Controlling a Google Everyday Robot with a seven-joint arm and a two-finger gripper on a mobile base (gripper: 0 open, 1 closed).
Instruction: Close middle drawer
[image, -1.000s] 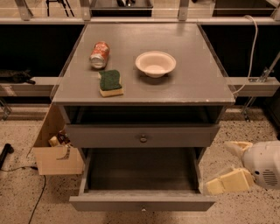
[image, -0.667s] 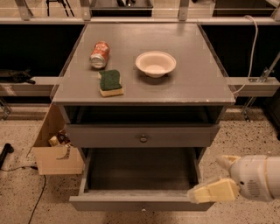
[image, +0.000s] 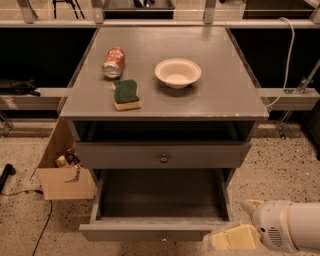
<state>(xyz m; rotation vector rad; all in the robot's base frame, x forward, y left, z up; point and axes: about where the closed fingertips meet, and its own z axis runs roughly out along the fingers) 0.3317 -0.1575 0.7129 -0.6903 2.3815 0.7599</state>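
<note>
The middle drawer (image: 161, 200) is pulled far out of the grey cabinet, low at the front. Its deep tray is empty and its plain front panel (image: 150, 232) has a tiny knob. Above it sits a shut drawer front with a bigger round metal knob (image: 164, 158). My gripper (image: 242, 222) is at the lower right, on a white arm (image: 290, 232), right beside the open drawer's front right corner. Its cream fingers (image: 235, 239) are spread apart and hold nothing. The lower finger lies at the right end of the front panel.
On the cabinet top (image: 225, 90) are a tipped red can (image: 113, 62), a green and yellow sponge (image: 126, 94) and a white bowl (image: 178, 72). An open cardboard box (image: 62, 175) stands on the floor at the left. A cable (image: 42, 227) runs across the speckled floor.
My gripper has moved left and down, from right of the cabinet to the front right corner of the open drawer. The drawer has not moved.
</note>
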